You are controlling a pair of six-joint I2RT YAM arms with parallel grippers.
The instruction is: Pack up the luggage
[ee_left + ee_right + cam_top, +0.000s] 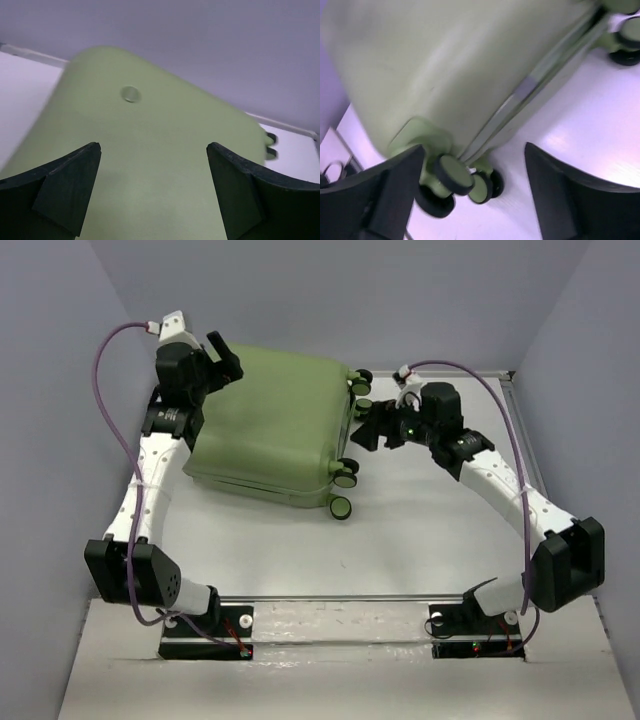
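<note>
The luggage [270, 425], a pale olive-green hard-shell suitcase, lies closed and flat on the white table at the left of centre, its black-and-green wheels [345, 475] facing right. My left gripper [225, 358] is open and empty, over the suitcase's far left corner; its wrist view shows the green shell [150, 150] between the spread fingers [70, 185]. My right gripper [368, 430] is open and empty, just right of the wheeled end. Its wrist view shows the shell [445, 60], the closing seam and two wheels [465, 177] between the fingers [565, 195].
The white table [440, 540] has a metal rail along its near edge [350, 597] and another at the right edge [525, 440]. Grey walls enclose the back and both sides. A purple cable loops from each arm [110, 430].
</note>
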